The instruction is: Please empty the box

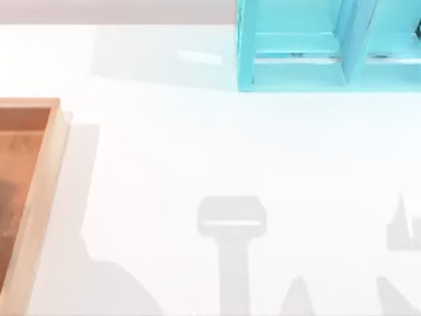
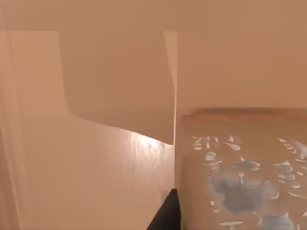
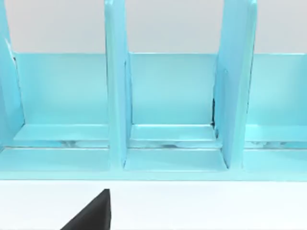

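Note:
The box lies at the table's left edge, a shallow wooden tray with a tan rim and an orange-brown floor. The left wrist view looks down at close range onto that floor. A tan-brown cube with a worn white and blue mark stands on it. A black part of my left gripper sits right beside the cube's side face. My right gripper shows as a black tip over the white table, facing the cyan shelf unit.
The cyan shelf unit stands at the back right of the table with its compartments open toward the front. Grey shadows of both arms fall on the white tabletop near the front edge.

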